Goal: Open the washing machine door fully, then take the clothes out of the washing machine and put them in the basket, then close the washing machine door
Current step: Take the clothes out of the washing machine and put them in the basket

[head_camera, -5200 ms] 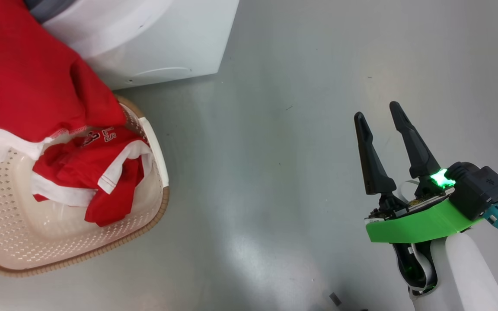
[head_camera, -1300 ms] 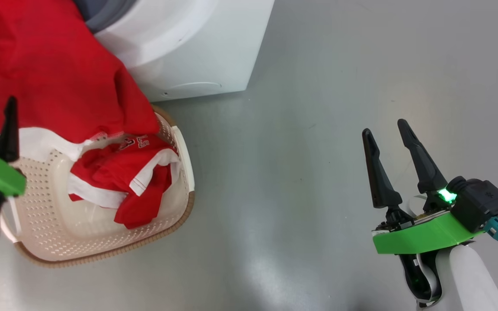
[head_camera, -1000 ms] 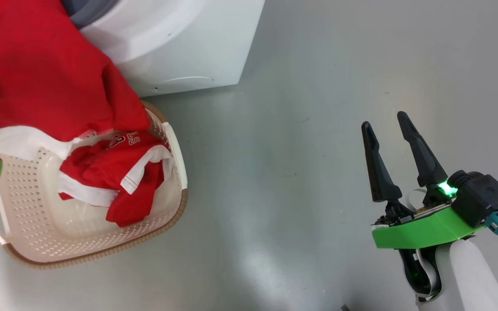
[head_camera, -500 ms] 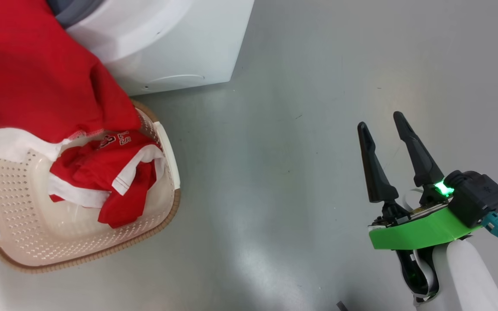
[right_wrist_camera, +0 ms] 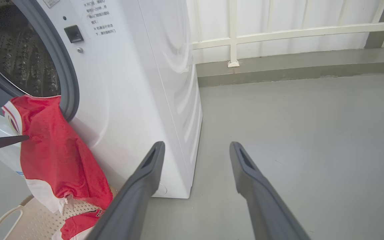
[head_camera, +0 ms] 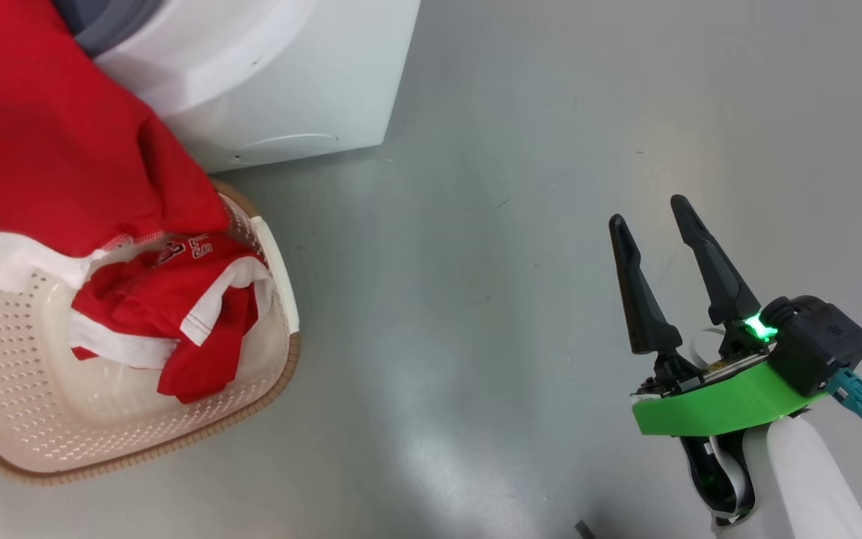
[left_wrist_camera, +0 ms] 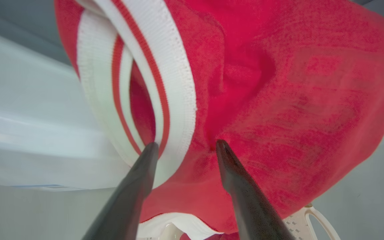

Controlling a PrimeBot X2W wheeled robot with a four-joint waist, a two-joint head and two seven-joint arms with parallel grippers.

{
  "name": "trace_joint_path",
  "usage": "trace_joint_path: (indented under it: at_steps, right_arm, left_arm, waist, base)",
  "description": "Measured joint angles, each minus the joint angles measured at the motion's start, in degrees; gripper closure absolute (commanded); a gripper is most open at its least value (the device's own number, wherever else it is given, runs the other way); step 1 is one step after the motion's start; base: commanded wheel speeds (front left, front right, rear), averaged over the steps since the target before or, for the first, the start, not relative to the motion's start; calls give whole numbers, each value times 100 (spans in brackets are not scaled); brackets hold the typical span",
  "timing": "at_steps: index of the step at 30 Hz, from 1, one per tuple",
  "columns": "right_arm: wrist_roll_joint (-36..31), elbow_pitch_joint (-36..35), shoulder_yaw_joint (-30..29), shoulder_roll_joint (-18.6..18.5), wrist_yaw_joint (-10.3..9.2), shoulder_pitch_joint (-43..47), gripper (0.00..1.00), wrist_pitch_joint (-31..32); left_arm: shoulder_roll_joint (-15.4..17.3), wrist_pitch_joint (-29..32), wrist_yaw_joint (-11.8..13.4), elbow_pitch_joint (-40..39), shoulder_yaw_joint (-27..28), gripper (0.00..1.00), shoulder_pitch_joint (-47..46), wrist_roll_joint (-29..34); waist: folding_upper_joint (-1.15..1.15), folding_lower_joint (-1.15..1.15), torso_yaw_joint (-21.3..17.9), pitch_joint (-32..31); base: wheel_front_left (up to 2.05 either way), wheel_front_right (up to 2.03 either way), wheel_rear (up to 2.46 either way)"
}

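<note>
A washing place is shown, most likely a laundry corner in a home or a test room; which one cannot be told. A big white washing machine [right_wrist_camera: 138, 83] is stood on a smooth grey floor [right_wrist_camera: 295, 133], and its steel drum [right_wrist_camera: 18, 60] is seen inside a grey rubber ring [right_wrist_camera: 69, 83]. A small printed label [right_wrist_camera: 100, 18] is stuck on its front. Red clothes [right_wrist_camera: 52, 146] are hung out of the round hole, and more are laid in a cream laundry basket [head_camera: 19, 374] set just beside the machine. Behind, a white wall [right_wrist_camera: 312, 13] is crossed by a cream rail [right_wrist_camera: 295, 33], with a grey strip [right_wrist_camera: 295, 66] run along the bottom.
</note>
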Motion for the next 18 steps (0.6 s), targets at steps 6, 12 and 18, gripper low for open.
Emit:
trace_joint_path:
  at_steps: [6, 12, 18]
  right_arm:
    - [-5, -5, -3, 1, 0, 2, 0, 0]
    - [-7, -16, -10, 1, 0, 3, 0, 0]
    - [-7, -13, -41, 1, 0, 3, 0, 0]
  left_arm:
    - [1, -135, 0, 5, -267, 94, -82, -200]
    - [1, -259, 0, -53, -475, 100, -190, -493]
    - [-1, -495, 0, -267, -614, 100, -214, -691]
  waist:
    - [0, 0, 2, 5]
    - [0, 0, 56, 31]
    - [0, 0, 144, 9]
  base:
    - [0, 0, 0]
    - [0, 0, 0]
    - [0, 0, 0]
